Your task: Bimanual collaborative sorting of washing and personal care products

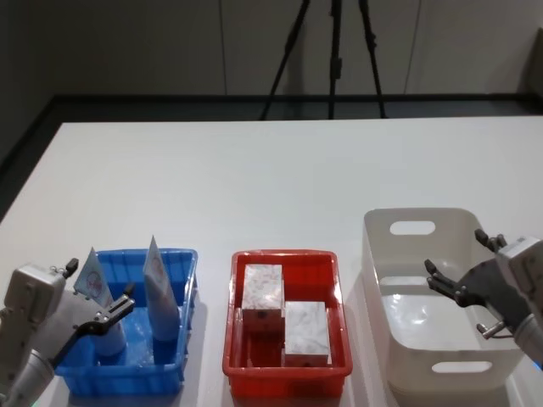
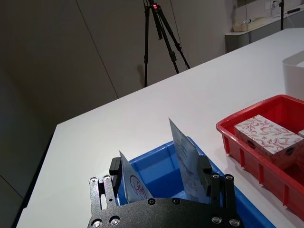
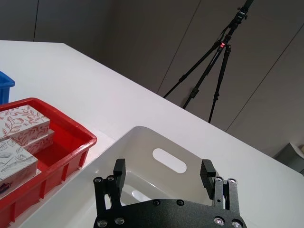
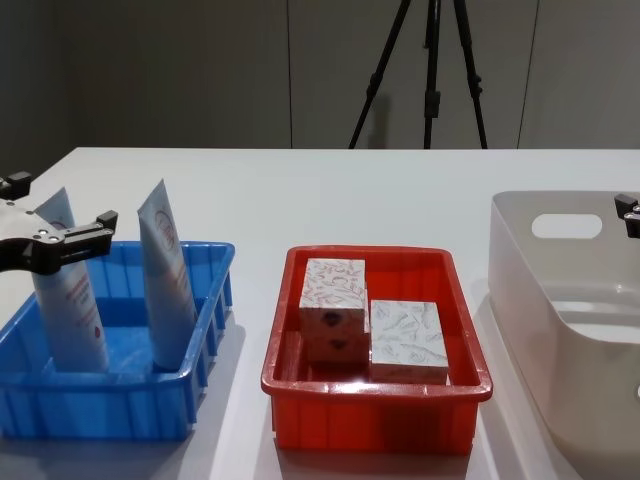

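Observation:
Two pale-blue tubes stand upright in the blue bin: the left tube and the right tube. My left gripper is open, its fingers straddling the top of the left tube without closing on it. Three white boxes with a leafy pattern lie in the red bin: two with red leaves stacked and one with grey leaves beside them. Over the white bin, my right gripper hangs open and empty.
The three bins stand in a row near the table's front edge. Bare white table stretches behind them. A black tripod stands on the floor beyond the table's far edge.

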